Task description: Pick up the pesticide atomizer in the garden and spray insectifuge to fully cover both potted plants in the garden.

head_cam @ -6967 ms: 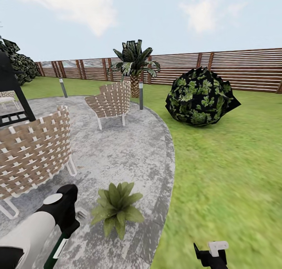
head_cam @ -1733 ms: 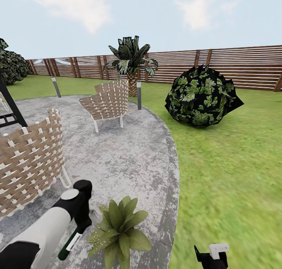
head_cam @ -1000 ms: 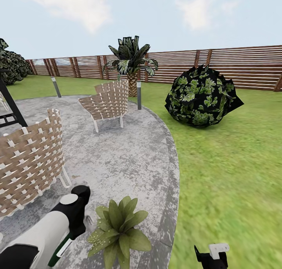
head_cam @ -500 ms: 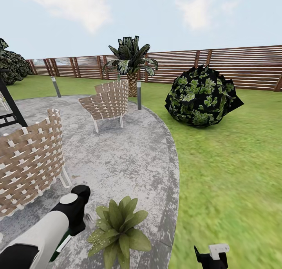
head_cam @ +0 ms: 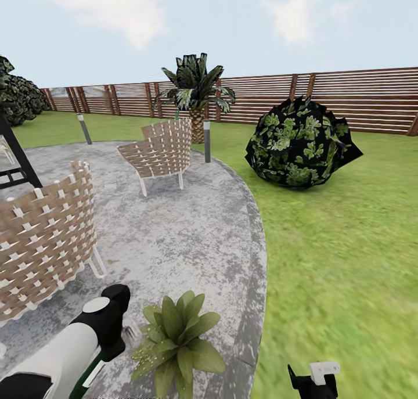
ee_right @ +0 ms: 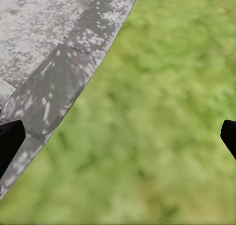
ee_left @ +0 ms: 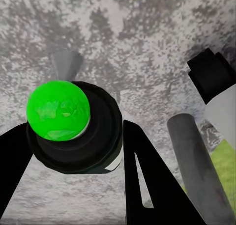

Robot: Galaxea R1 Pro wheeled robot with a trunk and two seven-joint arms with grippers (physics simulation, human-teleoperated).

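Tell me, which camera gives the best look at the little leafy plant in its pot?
The head view: the potted plant shows as a whole rosette of pointed green leaves on the grey paving, just beside the left arm. The two wrist views give me nothing I can recognise as that plant, just paving and grass.

We see our left arm [head_cam: 69,352] low over the grey paved circle [head_cam: 191,236], with the dark green pesticide atomizer [head_cam: 87,376] poking out beneath it, just beside a potted plant [head_cam: 177,335]. Two woven chairs [head_cam: 157,152] stand on the paving. Beyond it, the lawn [head_cam: 337,242] carries a dark shrub [head_cam: 299,143] before the slatted fence [head_cam: 360,100].
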